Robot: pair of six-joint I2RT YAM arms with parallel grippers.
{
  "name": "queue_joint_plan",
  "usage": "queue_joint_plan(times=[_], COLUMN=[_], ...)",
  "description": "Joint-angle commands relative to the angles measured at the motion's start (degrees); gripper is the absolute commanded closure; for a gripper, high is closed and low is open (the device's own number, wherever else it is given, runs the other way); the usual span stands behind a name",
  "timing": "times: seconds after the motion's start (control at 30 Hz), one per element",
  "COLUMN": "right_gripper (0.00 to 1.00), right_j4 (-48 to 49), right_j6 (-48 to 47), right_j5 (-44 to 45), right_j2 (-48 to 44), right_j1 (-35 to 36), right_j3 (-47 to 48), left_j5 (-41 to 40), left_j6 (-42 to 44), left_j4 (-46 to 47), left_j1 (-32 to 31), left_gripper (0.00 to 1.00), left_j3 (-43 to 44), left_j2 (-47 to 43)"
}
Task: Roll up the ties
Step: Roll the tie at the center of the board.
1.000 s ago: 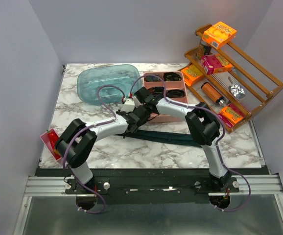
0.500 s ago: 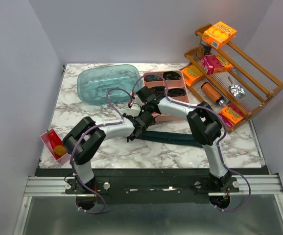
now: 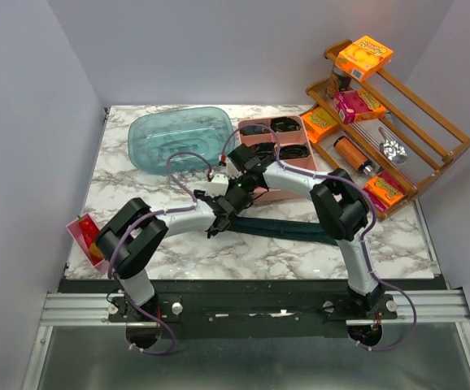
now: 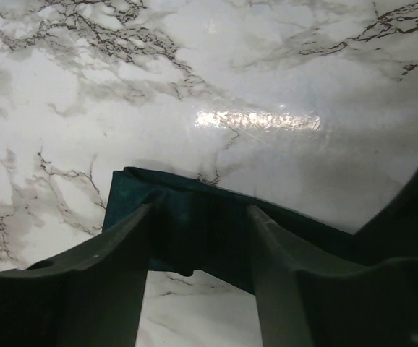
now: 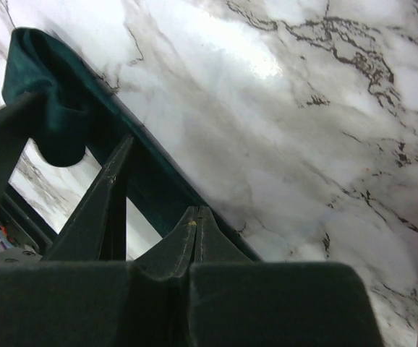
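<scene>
Since half a second ago my left arm [image 3: 170, 218] has drawn its elbow back to the left, covering more of the small red tub [image 3: 83, 234] at the table's [image 3: 137, 187] left edge. The long tie [image 3: 288, 227] lies where it did, and my right arm [image 3: 300, 180] has hardly shifted.

Counting: two arms and one flat dark teal tie stretched across the marble in front of the pink tray [image 3: 303, 140]. At least three dark coils [image 3: 286, 125] sit in that tray, though my right arm covers part of it. There is also one clear teal bin [image 3: 150, 134], and one wooden rack [image 3: 442, 142] holding three orange boxes and a pink one.

From above, both wrists crowd over the tie's left end and hide it. My left wrist camera shows that end folded over, with my left gripper [image 4: 203, 210] standing wide and a finger on either side of the fold. My right wrist camera shows my right gripper [image 5: 194, 211] with its fingers pressed together, tips down at the strip just along from the fold. I cannot tell whether any cloth is caught between them.
</scene>
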Motion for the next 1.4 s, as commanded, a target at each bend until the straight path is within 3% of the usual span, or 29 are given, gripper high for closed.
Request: queue_joint_plan(times=[0.0, 0.33, 0.77, 0.87, 0.97, 1.1, 1.2, 1.37], right_gripper=[0.96, 0.96, 0.96, 0.96, 0.96, 0.96, 0.96, 0.96], right_j4=[3.1, 4.8, 6.4, 6.3, 5.6, 4.7, 4.6, 4.3], right_j6=[0.0, -1.2, -1.3, -1.0, -0.8, -0.9, -0.9, -1.4], right_j5=[-0.2, -2.4, -7.5, -8.7, -9.1, -8.6, -7.1, -4.4], right_j2=[-3.2, -6.2, -3.4, -1.9, 0.2, 3.2, 4.1, 4.3], right_j1=[0.9, 1.0, 4.4, 5.8, 7.2, 8.1, 8.1, 8.1], right_j3=[0.1, -0.6, 6.6, 9.5, 12.6, 14.1, 14.0, 13.5], left_j5=[5.7, 10.2, 23.8, 26.8, 28.5, 28.6, 30.0, 31.8], left_j6=[-0.4, -0.1, 1.4, -0.3, -3.2, -6.6, -8.4, -10.0], left_j4=[5.7, 9.3, 10.3, 9.5, 8.1, 4.9, 5.0, 8.4], left_j1=[-0.9, 3.8, 17.3, 18.4, 18.8, 18.9, 18.9, 18.9], left_gripper=[0.29, 0.23, 0.23, 0.31, 0.52, 0.91, 1.00, 1.00], left_j3=[-1.8, -5.7, -11.9, -14.3, -16.8, -19.5, -21.6, -25.3], left_j2=[-3.0, -11.2, -26.9, -29.4, -32.4, -35.0, -35.7, -35.0])
